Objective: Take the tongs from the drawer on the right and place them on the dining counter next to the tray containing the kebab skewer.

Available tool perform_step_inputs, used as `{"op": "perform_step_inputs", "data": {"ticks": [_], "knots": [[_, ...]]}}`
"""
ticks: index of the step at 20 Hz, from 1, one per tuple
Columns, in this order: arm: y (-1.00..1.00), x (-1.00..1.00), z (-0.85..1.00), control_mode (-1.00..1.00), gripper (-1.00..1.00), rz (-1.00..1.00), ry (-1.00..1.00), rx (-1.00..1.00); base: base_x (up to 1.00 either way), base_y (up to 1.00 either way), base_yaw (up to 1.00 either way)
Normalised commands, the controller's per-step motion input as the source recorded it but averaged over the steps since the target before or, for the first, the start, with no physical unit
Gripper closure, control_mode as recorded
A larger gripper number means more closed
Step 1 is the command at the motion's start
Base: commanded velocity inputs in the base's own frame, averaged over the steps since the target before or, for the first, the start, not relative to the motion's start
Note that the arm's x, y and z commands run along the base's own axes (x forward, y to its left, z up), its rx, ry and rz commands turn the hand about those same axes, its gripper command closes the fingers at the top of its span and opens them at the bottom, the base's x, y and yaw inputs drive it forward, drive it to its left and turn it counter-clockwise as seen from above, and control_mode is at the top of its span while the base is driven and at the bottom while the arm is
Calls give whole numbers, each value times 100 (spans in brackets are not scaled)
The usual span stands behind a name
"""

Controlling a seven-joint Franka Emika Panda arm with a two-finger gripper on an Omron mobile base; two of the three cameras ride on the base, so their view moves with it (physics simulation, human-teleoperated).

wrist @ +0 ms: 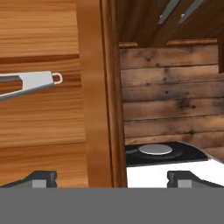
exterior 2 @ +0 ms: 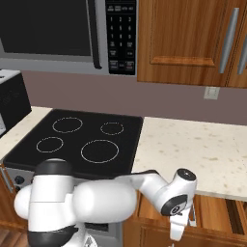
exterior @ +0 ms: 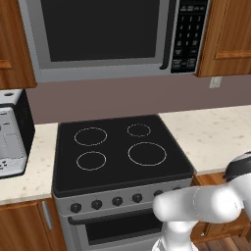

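Note:
The drawer [exterior 2: 218, 212] stands pulled out under the beige counter to the right of the stove, and its brown floor [wrist: 39, 131] and front wall [wrist: 98, 109] fill the left of the hand view. The tongs [wrist: 30, 82] lie on that floor at the left; their grey end with a small ring points toward the wall. My gripper [wrist: 113, 178] hangs open above the drawer's edge, nothing between its fingertips [wrist: 41, 177]. My wrist [exterior 2: 178, 193] bends down over the drawer. The dining counter, the tray and the kebab skewer are out of view.
A black stove [exterior: 120, 147] with a microwave [exterior: 103, 34] above it sits left of the drawer. The beige counter [exterior 2: 202, 149] overhangs the drawer's back. Wooden wall cabinets [exterior 2: 193, 38] hang above. A dark appliance [exterior: 12, 137] stands at the far left. Plank floor [wrist: 170, 100] lies beside the drawer.

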Motion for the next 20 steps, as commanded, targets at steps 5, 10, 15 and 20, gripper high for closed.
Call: {"op": "perform_step_inputs", "data": {"ticks": [5,10,15,20], "knots": [[0,12,-34,-100,-100,0,0,0,0,0,0],[0,10,-34,-100,-100,0,0,0,0,0,0],[0,6,-22,-100,-100,0,1,0,0,0,0],[-7,-52,-12,-100,-100,-1,1,0,0,0,0]]}}
